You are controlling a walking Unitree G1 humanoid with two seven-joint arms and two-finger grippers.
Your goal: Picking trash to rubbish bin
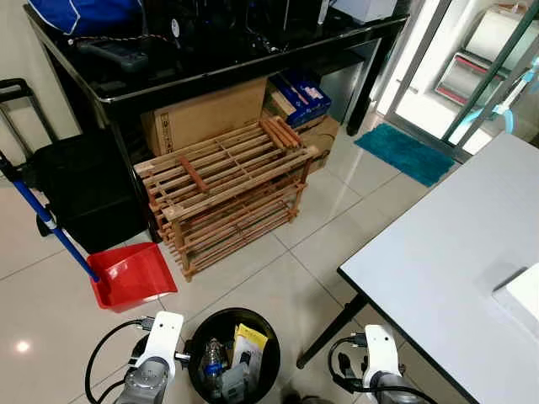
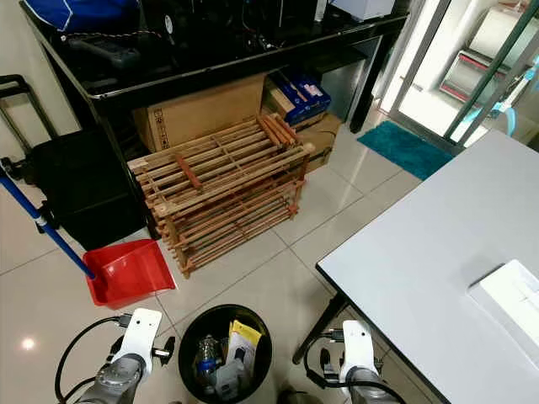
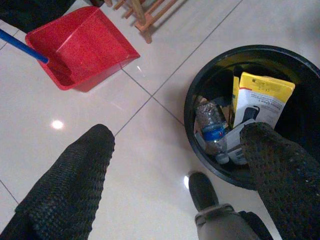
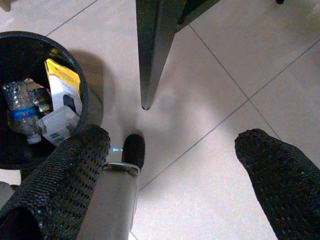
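Note:
A round black rubbish bin [image 1: 268, 337] stands on the tiled floor right below me, between my two arms. Inside lie a clear plastic bottle [image 3: 210, 127], a yellow-and-white box [image 3: 260, 100] and other packaging. My left gripper [image 3: 180, 170] hangs low beside the bin, open, with nothing between its black fingers [image 3: 70, 180]. Over bare tiles by the black table leg [image 4: 155, 50] hangs my right gripper [image 4: 170, 170], open and holding nothing, its fingers [image 4: 280, 175] spread wide.
A red dustpan [image 1: 130, 273] with a blue handle lies left of the bin. Behind stand a wooden slatted rack [image 1: 227, 189], cardboard boxes and a black desk [image 1: 210, 71]. A white table [image 1: 455, 261] fills the right side. A teal mat [image 1: 404, 151] lies by the glass door.

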